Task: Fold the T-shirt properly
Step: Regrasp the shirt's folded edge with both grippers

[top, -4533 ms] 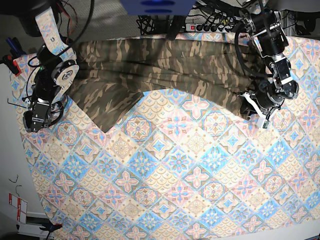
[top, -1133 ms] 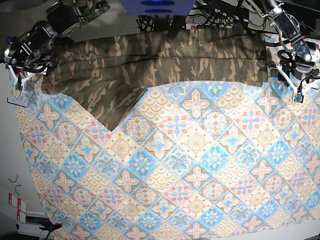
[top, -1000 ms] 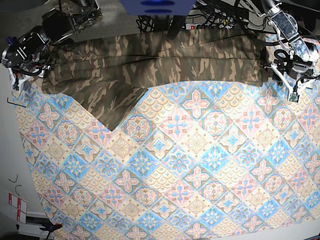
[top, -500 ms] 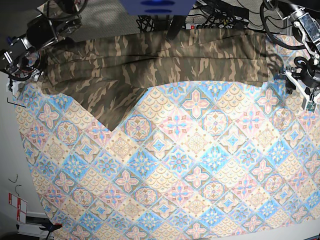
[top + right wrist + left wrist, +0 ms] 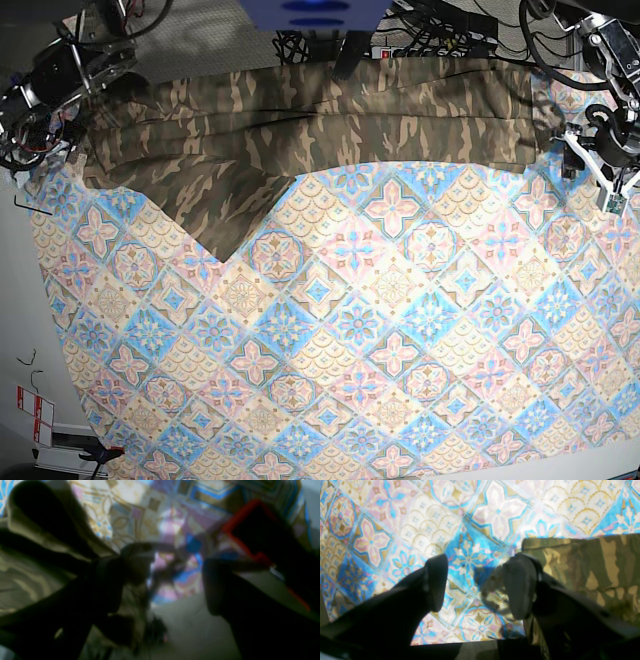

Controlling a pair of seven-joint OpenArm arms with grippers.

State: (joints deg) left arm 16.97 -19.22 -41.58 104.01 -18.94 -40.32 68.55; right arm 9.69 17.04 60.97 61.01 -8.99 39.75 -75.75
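— Both arms have pulled back off the T-shirt [image 5: 300, 125]?
— Yes; base view shows it along the tablecloth's [image 5: 380, 340] far edge.
— Left wrist?
— Left gripper [image 5: 475, 585] part open, empty, the shirt corner beside it.
— Right wrist?
— Blurred; right gripper [image 5: 175, 580] gapes, cloth alongside.
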